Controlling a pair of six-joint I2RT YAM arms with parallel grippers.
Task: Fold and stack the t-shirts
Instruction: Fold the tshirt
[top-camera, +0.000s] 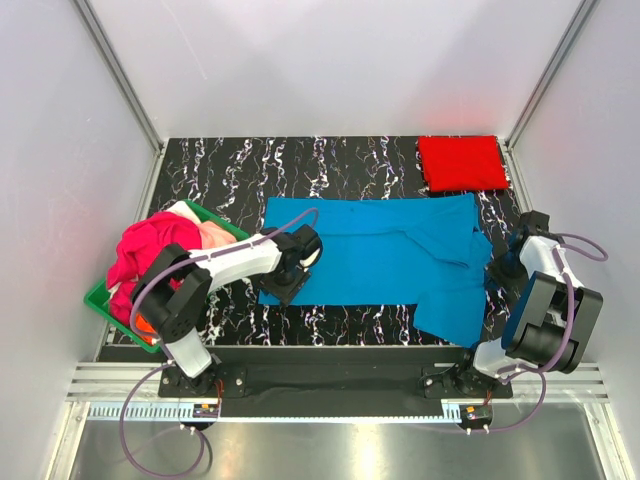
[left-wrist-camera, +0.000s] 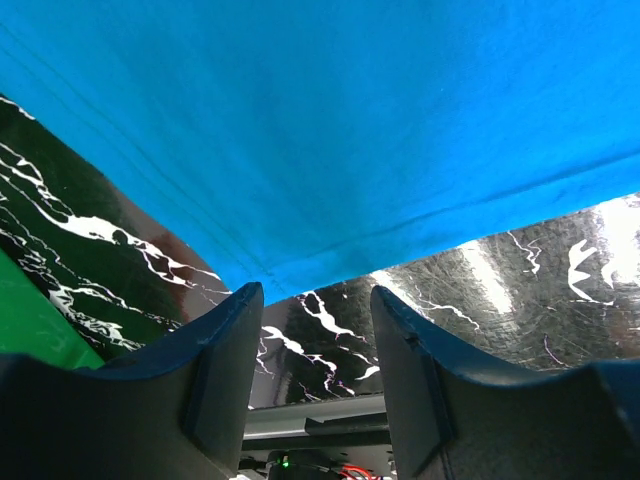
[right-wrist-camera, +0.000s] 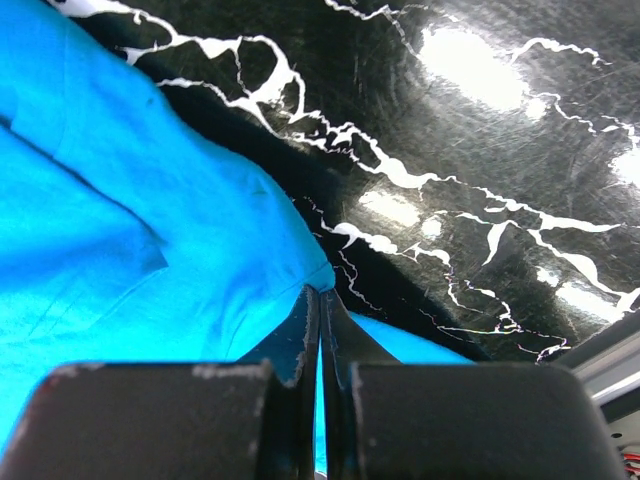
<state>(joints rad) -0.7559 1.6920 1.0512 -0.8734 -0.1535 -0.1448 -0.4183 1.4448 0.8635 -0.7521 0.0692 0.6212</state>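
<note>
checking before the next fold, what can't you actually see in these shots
- Top view: the left arm covers part of the basket, so how many shirts it holds is unclear.
- Top view: the right gripper tips sit hidden under its wrist.
- Right wrist view: the shut fingers hide how much blue shirt they pinch.

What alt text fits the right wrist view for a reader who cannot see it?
The right pincer is closed on the edge of a bright blue t-shirt, a sliver of blue showing between its dark fingers. The cloth fills the left of the frame; a glossy black table with white marble veins fills the right.
</note>
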